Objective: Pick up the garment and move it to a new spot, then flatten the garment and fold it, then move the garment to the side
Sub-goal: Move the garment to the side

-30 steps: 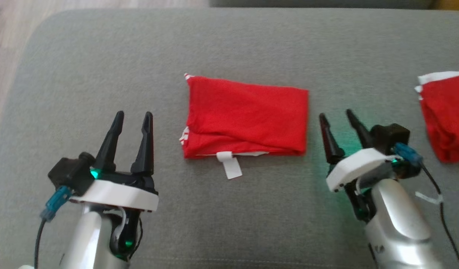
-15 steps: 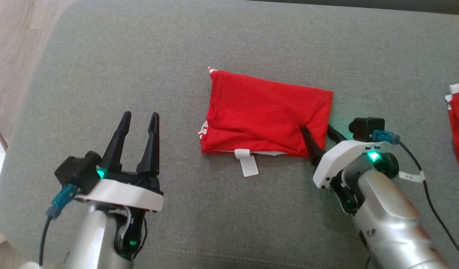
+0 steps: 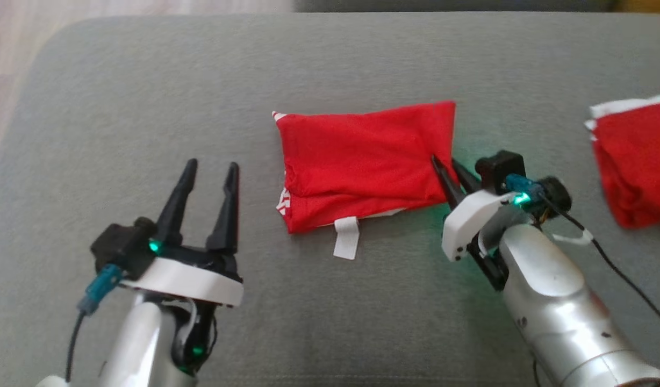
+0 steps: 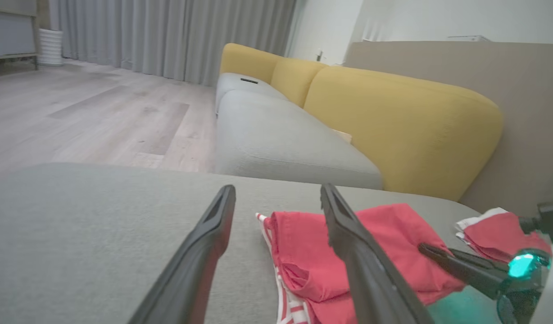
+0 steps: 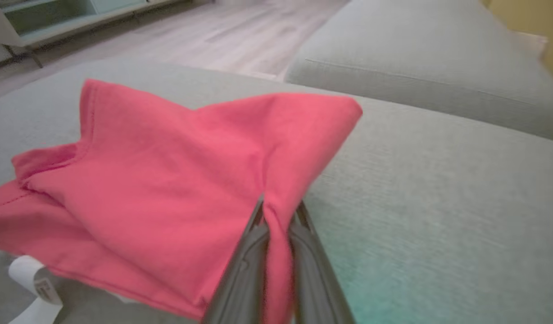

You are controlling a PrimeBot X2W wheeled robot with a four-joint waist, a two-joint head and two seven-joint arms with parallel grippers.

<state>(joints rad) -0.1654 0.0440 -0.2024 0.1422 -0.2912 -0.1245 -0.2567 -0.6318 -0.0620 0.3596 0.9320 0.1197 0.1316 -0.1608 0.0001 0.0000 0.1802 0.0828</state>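
A folded red garment (image 3: 362, 161) with a white label lies in the middle of the grey cushion (image 3: 147, 80). My right gripper (image 3: 444, 161) is shut on its right edge; in the right wrist view the red garment (image 5: 177, 180) is pinched between the two fingers (image 5: 303, 243) and its right corner lifts off the cushion. My left gripper (image 3: 210, 167) stands open over bare cushion, to the left of the garment. In the left wrist view the garment lies mostly behind and to the right of the open left gripper's right finger, with nothing held between the fingers.
A second red and white cloth (image 3: 636, 161) lies at the cushion's right edge. Wooden floor (image 3: 7, 54) shows beyond the cushion's left edge. Behind stands a sofa with a grey seat (image 4: 281, 135) and yellow back (image 4: 393, 117).
My right gripper has gone from open beside the garment to shut on its right edge, and that edge has lifted and swung away from me. The head camera has shifted. The left gripper stays open.
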